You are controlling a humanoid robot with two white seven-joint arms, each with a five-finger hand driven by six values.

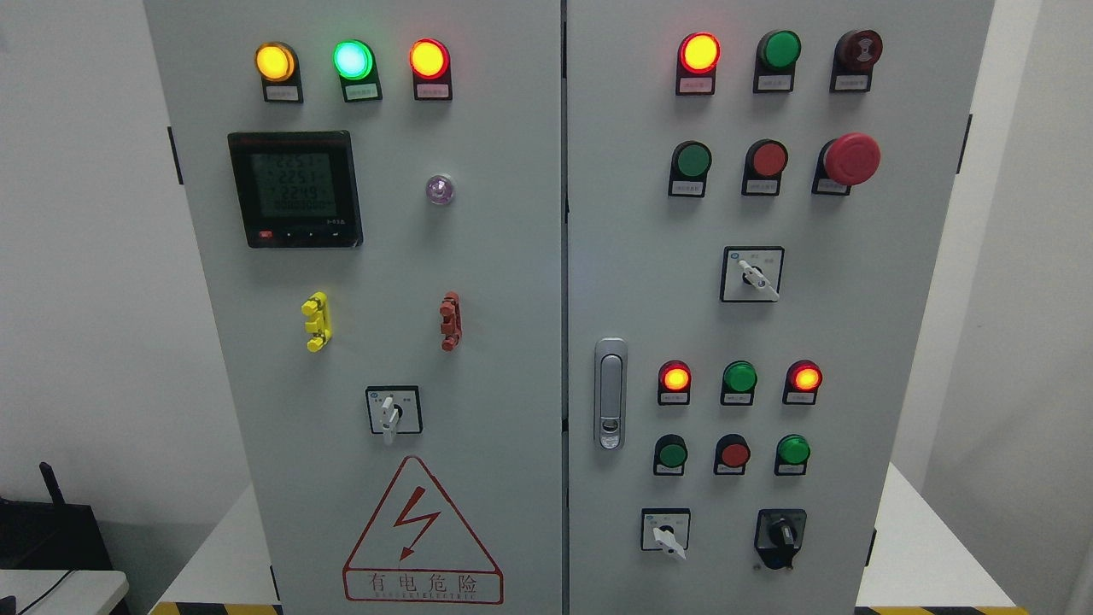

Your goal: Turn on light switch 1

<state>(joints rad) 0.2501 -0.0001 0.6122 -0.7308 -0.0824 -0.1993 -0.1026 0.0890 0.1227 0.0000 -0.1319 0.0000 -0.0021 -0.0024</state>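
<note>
Grey two-door control cabinet [495, 256], seen head-on. Left door: amber, green, red lamps lit along top; digital meter [295, 189] below; yellow clip [316, 321] and red clip [450, 320] mid-door; rotary selector [391, 412], lever pointing down; shock-warning triangle [423, 534] beneath. Centre: door latch [610, 393]. Right door: lamp and pushbutton rows grouped by circuit, red emergency stop [850, 159], three more selectors. Label print too small; "switch 1" possibly left-door selector. Neither robot hand in frame, finger state impossible to tell.

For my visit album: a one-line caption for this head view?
Grey two-door electrical cabinet with lit indicator lamps, digital meter and rotary switches; no robot hand in sight.
</note>
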